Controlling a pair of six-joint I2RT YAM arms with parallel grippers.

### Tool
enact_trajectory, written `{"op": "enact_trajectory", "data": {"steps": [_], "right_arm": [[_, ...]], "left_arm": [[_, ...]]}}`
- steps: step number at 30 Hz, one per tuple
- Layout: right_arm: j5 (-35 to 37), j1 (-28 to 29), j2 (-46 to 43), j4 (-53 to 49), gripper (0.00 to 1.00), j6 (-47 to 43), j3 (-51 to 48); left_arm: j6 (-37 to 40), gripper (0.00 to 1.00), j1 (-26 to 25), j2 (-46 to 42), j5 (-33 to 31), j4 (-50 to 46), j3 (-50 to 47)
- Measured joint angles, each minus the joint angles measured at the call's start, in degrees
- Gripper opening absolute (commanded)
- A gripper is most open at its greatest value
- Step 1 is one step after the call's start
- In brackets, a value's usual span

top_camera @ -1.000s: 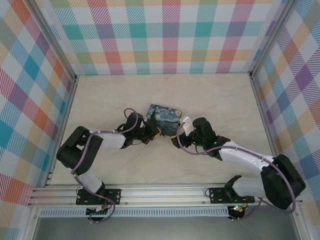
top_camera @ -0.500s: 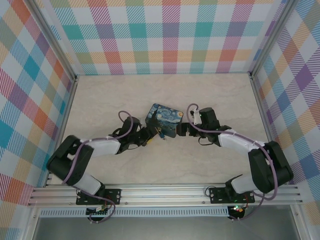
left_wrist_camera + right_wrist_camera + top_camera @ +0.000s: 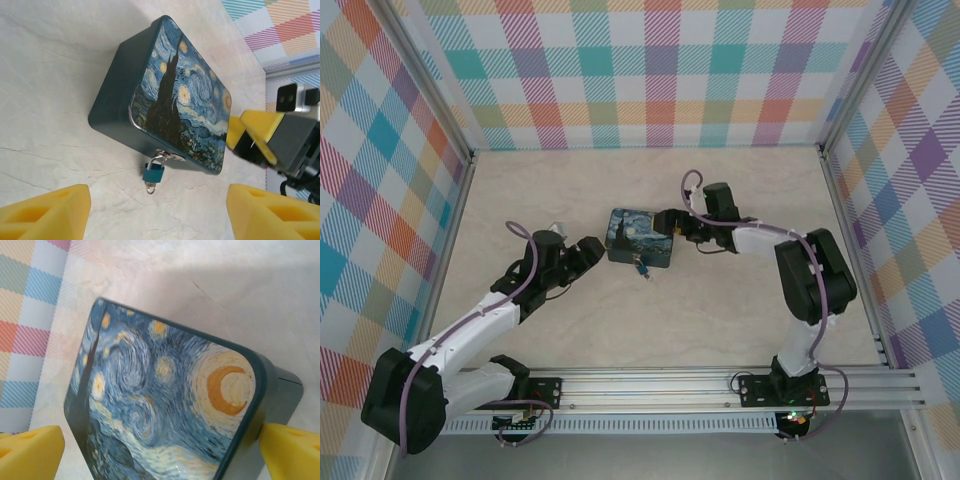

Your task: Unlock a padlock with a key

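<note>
Left gripper (image 3: 590, 248): fingers spread wide, holding nothing, just left of the painted tin (image 3: 640, 240) and clear of it. The tin lies flat on the marble-patterned table (image 3: 740, 190). Padlock (image 3: 153, 173): hanging from the hasp on the tin's near side, shackle closed through it, body resting on the table. Key (image 3: 150, 189): its head protrudes from the padlock's lower end. Right gripper (image 3: 668, 222): fingers apart, straddling the tin's right end, one pad against a corner.
</note>
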Motion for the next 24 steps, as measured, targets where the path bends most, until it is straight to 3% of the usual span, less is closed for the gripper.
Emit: {"op": "enact_trajectory", "data": {"steps": [6,12,18,24], "right_arm": [[-5.55,0.00,8.70,3.91,0.97,-1.09,9.03],[-2.62,-0.28,8.35,2.75,1.00,-4.46,9.62],[4.37,-0.83,-6.36,-3.23,0.97,-10.91,2.95],[2.99,-0.46,-19.80,-0.74,0.85,-9.40,-10.40]], "left_arm": [[0.66,0.74,1.38,-0.07,0.22,-2.10,0.00],[0.66,0.75,3.19,0.83,2.16,-2.16,0.46],[0.92,0.76,5.16,5.20,5.42,-1.88,4.13],[2.08,0.76,6.14,12.57,9.33,-0.72,11.08]]}}
